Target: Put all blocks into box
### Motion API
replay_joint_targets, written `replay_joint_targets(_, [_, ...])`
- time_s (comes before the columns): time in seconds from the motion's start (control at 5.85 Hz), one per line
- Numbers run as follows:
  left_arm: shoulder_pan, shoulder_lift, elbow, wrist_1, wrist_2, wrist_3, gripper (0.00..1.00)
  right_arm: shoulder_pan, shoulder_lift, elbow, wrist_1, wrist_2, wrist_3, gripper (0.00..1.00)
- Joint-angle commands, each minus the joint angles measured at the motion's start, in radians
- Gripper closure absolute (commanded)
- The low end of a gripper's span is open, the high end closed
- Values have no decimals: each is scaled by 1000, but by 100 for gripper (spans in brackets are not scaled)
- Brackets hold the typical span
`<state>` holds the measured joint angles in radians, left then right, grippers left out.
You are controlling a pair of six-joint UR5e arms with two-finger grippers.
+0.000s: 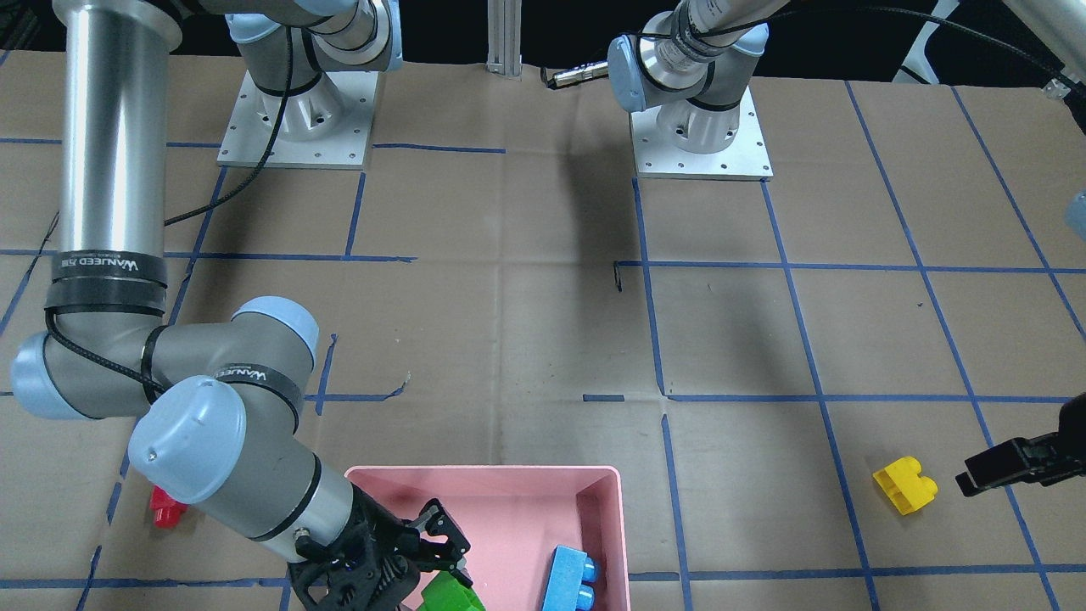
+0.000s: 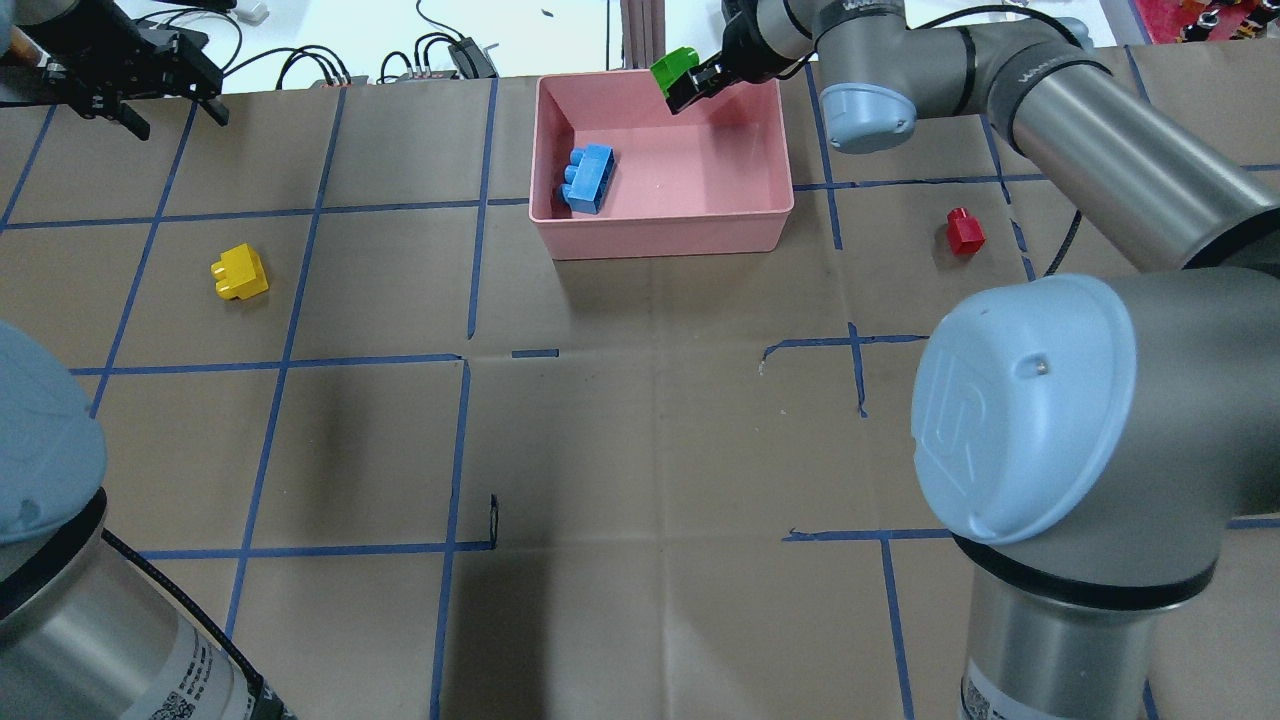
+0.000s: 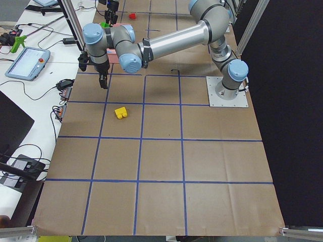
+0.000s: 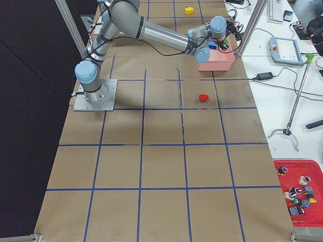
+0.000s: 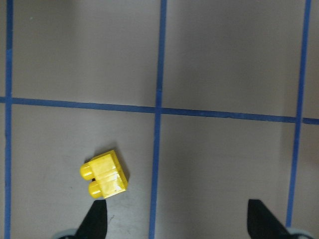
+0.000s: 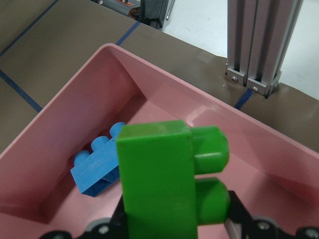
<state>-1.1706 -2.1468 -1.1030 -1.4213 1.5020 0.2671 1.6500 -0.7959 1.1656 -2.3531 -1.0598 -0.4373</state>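
Outside, red brick [image 2: 965, 231], yellow brick [image 2: 240, 273] flank box [image 2: 660, 238].

This is looking like a robotics lab. Two grey industrial robot arms with light-blue joint caps [image 3: 176, 39] are standing bolted on square silver metal base plates [image 1: 747, 157] to a wide counter [image 3: 222, 166], which is wearing brown paper gridded with blue tape lines [image 2: 290, 362]. A white side bench [image 4: 303, 151] is carrying a grey tablet-shaped teach pendant with a red button [image 3: 28, 63], loose black cables [image 2: 432, 42] and a pale computer keyboard [image 4: 276, 10]. A silver slotted aluminium frame post [image 6: 256, 40] is rising at the counter's edge, and a red plastic tray of small parts [image 4: 313, 169] is sitting nearby.
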Motion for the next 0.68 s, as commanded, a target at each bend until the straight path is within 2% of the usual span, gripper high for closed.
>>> replay_joint_targets(0.0, [22, -66, -17, 4, 4, -169, 0, 11, 1, -4, 11, -17, 8, 1])
replay_joint_targets(0.34, [58, -96, -114, 37, 1, -238, 0, 11, -11, -6, 11, -22, 5, 0])
replay_joint_targets(0.51, [77, -96, -217, 186, 1, -238, 0, 11, -25, -3, 21, -72, 8, 0])
